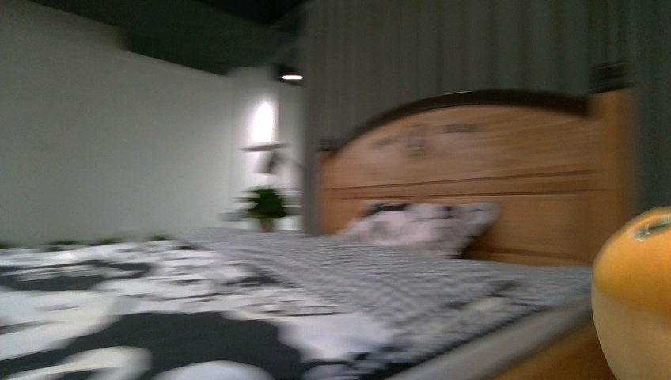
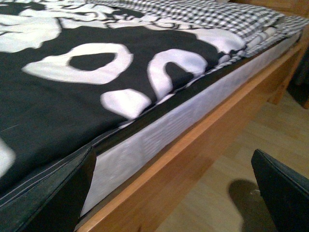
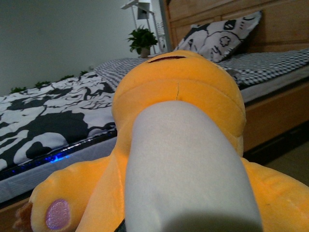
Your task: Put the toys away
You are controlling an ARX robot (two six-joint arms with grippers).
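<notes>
The plush toy is orange-yellow with a pale cream belly and a pink paw pad. It fills the right wrist view, and my right gripper is shut on it, its fingers hidden behind the plush. In the front view a rounded orange part of the toy shows at the right edge, held up in the air beside the bed. My left gripper is open and empty, its dark fingers wide apart over the bed's wooden side rail.
A wooden bed with a tall headboard fills the view. It carries a black-and-white duvet, a checked sheet and a patterned pillow. A potted plant stands by the far wall. Wood floor lies beside the bed.
</notes>
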